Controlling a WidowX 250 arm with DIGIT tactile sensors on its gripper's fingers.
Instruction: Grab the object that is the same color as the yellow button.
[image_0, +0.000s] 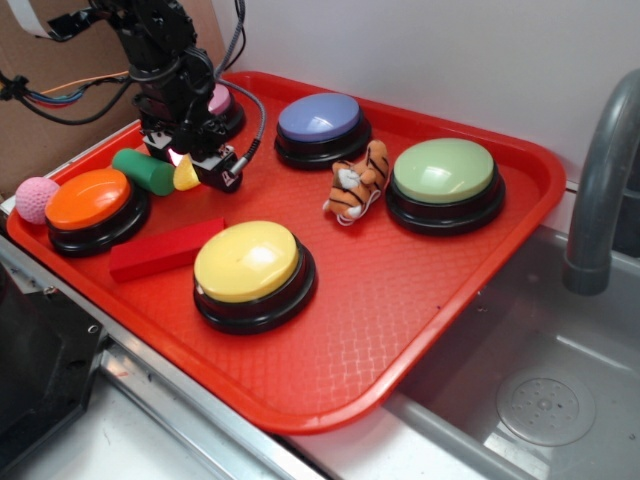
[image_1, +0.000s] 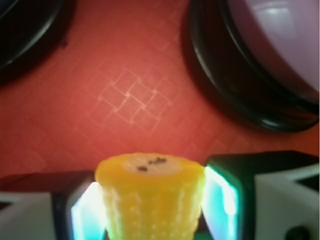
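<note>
Corn (image_1: 151, 197) fills the bottom of the wrist view, pinched between the two glowing pads (image_1: 86, 212) of the gripper (image_1: 152, 207), its flat end facing the red tray (image_1: 130, 95). The exterior view adds the surroundings: from left, an orange button (image_0: 90, 198), a green cylinder (image_0: 143, 171) touching the corn (image_0: 184, 173), the gripper (image_0: 190, 165), then the yellow button (image_0: 247, 262) nearer the front.
</note>
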